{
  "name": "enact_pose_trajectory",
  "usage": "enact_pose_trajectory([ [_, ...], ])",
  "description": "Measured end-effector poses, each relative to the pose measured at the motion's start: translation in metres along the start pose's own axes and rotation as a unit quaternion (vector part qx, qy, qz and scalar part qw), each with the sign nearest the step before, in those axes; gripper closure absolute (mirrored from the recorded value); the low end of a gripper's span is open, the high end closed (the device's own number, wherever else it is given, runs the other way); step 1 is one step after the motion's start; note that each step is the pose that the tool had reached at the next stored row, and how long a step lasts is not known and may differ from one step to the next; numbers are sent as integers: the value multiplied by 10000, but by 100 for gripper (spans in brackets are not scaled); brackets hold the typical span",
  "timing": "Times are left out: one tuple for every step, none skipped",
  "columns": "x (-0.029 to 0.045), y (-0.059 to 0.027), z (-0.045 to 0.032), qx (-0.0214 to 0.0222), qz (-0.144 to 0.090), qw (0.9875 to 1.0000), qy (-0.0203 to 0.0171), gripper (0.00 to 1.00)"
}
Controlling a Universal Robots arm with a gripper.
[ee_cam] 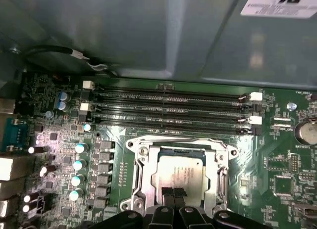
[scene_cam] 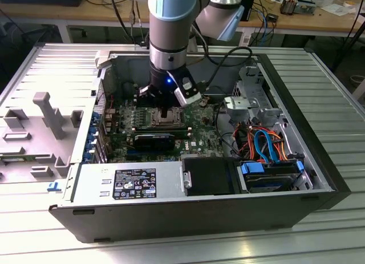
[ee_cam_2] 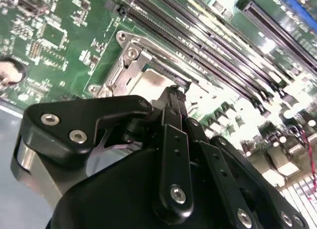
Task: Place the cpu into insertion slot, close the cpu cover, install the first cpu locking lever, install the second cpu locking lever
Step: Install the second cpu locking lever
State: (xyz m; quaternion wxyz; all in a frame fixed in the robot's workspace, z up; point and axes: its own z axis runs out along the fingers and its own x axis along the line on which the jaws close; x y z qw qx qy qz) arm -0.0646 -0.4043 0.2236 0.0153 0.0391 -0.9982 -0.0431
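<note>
Setting: an open computer case lies on its side on a ribbed metal tabletop, with the green motherboard facing up.

Hand: the hand hangs straight down from the arm into the case, directly over the socket. In the first wrist view its two fingertips are pressed together, with no visible gap between them, resting at or just above the edge of the chip nearest the camera.

Cpu: the cpu lies flat inside the insertion slot, its silver-grey top level with the surrounding frame. It looks seated and not clamped between the fingertips.

Cpu cover: the cpu cover appears to lie down around the chip, which shows through its square opening. Whether it is fully pressed flat cannot be told.

Levers: thin metal rods run beside the frame; their latched or free state cannot be told.

Key relation: the chip sits straight beneath the hand, so the working line is vertical. The socket lies just beside the long memory slots, its sides parallel to them.
</note>
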Motion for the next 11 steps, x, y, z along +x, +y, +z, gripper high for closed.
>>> enact_pose_trajectory([
  [1,9,-80,6,0,10000,0,89],
  [3,14,-139,7,0,10000,0,89],
  [5,17,-174,9,0,10000,1,89],
  [6,21,-218,8,1,10000,0,89],
  [7,24,-250,9,0,10000,0,89],
  [6,25,-252,7,0,10000,-1,89],
  [7,24,-253,7,0,10000,0,89],
  [7,24,-254,8,1,10000,0,89],
  [7,24,-254,8,0,10000,0,89],
  [7,24,-254,8,0,10000,0,89],
  [7,24,-254,8,0,10000,0,89],
])
